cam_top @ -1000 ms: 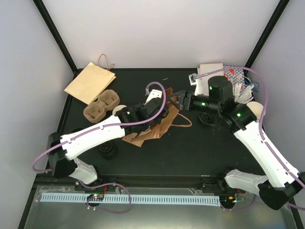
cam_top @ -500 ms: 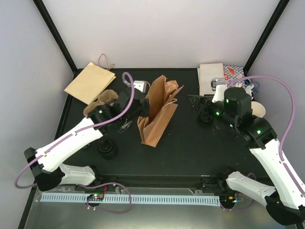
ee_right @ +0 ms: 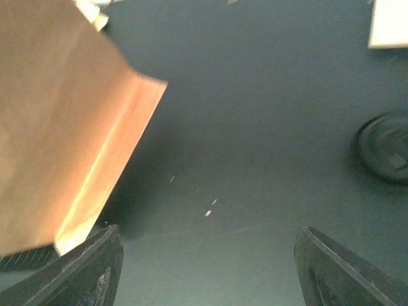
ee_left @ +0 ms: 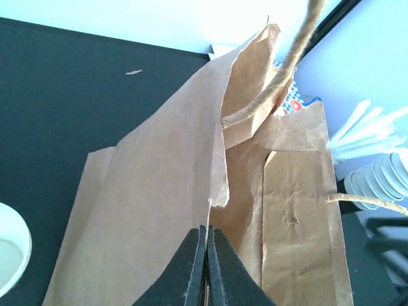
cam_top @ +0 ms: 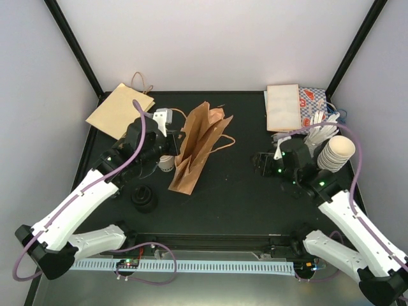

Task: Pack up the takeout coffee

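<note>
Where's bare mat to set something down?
Between the bag and the right pincer, and along the near edge right of the lid. Crowded: back right by napkins and cup stack; left of bag, around the cup and left pincer.

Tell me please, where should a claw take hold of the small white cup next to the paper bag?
Probably at the rim, coming straight down from above: the white cup seems to stand upright with its mouth open, and the paper bag stands close beside it, leaving little room for a side approach.
</note>
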Robot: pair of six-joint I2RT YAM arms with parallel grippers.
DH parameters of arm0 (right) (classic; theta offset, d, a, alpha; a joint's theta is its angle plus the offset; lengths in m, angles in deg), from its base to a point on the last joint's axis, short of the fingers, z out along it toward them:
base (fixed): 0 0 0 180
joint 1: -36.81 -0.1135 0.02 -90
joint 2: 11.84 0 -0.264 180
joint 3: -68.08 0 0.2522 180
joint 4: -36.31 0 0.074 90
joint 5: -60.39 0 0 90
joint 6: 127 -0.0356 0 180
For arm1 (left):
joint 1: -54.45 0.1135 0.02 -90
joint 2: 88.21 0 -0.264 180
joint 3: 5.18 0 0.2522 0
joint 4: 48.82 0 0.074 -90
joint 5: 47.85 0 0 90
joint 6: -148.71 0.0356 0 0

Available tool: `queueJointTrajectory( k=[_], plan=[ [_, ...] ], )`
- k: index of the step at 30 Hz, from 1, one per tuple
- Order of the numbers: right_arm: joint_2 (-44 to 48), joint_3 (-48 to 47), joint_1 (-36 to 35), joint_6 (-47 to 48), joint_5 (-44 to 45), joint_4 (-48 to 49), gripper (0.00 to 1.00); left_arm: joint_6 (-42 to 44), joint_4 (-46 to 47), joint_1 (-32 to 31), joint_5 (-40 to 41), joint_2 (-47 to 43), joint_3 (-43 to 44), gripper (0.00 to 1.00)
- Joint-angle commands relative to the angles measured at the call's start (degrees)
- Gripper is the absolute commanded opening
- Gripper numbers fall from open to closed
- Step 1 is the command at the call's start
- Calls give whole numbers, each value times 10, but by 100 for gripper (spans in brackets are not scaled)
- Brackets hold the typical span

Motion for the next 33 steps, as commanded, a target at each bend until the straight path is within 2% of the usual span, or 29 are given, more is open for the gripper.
queueJointTrajectory(
  k=[1, 4, 9, 16, 20, 25, 27, 33],
  plan=[
    [0, 97, -2, -48, -195, 146, 73, -24, 63, 23, -89, -29, -20, 1],
    [-28, 158, -3, -85, -288, 253, 66, -32, 73, 29, -107, -37, -27, 1],
    [-72, 220, -3, -128, -344, 413, 58, -49, 93, 32, -136, -48, -36, 2],
    [-141, 236, -10, -153, -368, 502, 43, -94, 157, 34, -192, -57, -64, 2],
    [-162, 238, -15, -167, -360, 520, 32, -104, 172, 34, -207, -57, -70, 2],
    [-177, 236, -15, -175, -337, 507, 24, -103, 172, 34, -202, -61, -70, 1],
    [-178, 237, -15, -176, -330, 496, 24, -102, 171, 35, -200, -62, -69, 1],
    [-161, 247, -15, -170, -317, 468, 31, -102, 172, 35, -197, -63, -72, 1]
  ],
)
